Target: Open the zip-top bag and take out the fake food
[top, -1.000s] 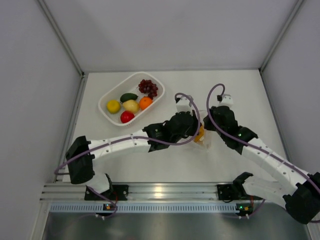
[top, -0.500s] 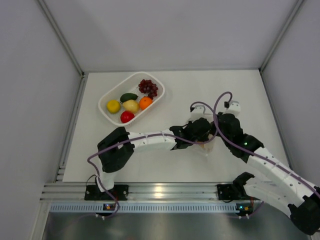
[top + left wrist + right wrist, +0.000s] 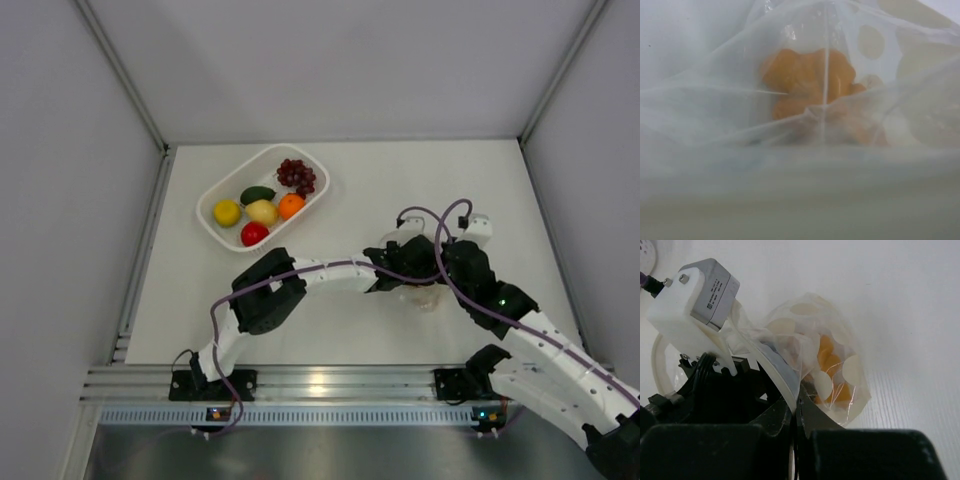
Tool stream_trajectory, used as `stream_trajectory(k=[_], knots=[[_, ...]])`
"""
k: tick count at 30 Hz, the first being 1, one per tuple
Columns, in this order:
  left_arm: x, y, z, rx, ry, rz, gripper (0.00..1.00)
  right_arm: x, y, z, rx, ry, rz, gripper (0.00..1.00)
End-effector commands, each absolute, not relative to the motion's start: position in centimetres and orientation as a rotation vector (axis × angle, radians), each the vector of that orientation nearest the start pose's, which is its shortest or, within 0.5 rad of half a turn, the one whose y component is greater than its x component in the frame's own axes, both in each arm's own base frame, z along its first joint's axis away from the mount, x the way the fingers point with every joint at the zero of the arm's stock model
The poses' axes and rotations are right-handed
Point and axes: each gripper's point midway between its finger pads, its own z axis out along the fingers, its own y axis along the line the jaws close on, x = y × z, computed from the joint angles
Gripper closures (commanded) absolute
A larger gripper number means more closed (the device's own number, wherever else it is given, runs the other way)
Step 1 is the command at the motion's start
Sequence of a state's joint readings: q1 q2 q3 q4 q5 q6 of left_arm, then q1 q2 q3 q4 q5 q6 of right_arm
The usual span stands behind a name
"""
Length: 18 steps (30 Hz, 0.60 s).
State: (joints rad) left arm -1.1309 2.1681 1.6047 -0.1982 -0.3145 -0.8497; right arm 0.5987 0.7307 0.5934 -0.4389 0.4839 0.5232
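Pinching one zip-top bag (image 3: 830, 365), right jaws shut, one orange piece (image 3: 810, 80) inside; left jaws unreadable; six fruits (image 3: 262, 211) in one basket (image 3: 230, 175).

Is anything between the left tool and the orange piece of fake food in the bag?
Yes: the zip-top bag's own film. In the left wrist view the orange piece shows only through folds of clear plastic, so the left tool likely meets film first.
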Motion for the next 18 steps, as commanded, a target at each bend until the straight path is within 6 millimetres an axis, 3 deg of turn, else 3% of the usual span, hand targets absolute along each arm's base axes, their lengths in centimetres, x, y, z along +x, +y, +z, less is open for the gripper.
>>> stream_trajectory(k=[1,6,14,18], knots=[[25.7,-52.0,6.3,0.245,2.393,-0.699,0.26,24.6,9.6,15.7,0.181,2.057,0.193,1.00],[24.8,-52.5,4.8,0.295,2.445,-0.712,0.13,24.6,9.8,15.1,0.174,2.065,0.201,1.00],[24.0,-54.0,4.2,0.330,2.477,-0.780,0.12,24.3,10.5,13.8,0.167,2.091,0.239,1.00],[23.2,-55.0,2.7,0.324,2.531,-0.826,0.11,24.0,10.5,12.9,0.171,2.102,0.256,1.00]])
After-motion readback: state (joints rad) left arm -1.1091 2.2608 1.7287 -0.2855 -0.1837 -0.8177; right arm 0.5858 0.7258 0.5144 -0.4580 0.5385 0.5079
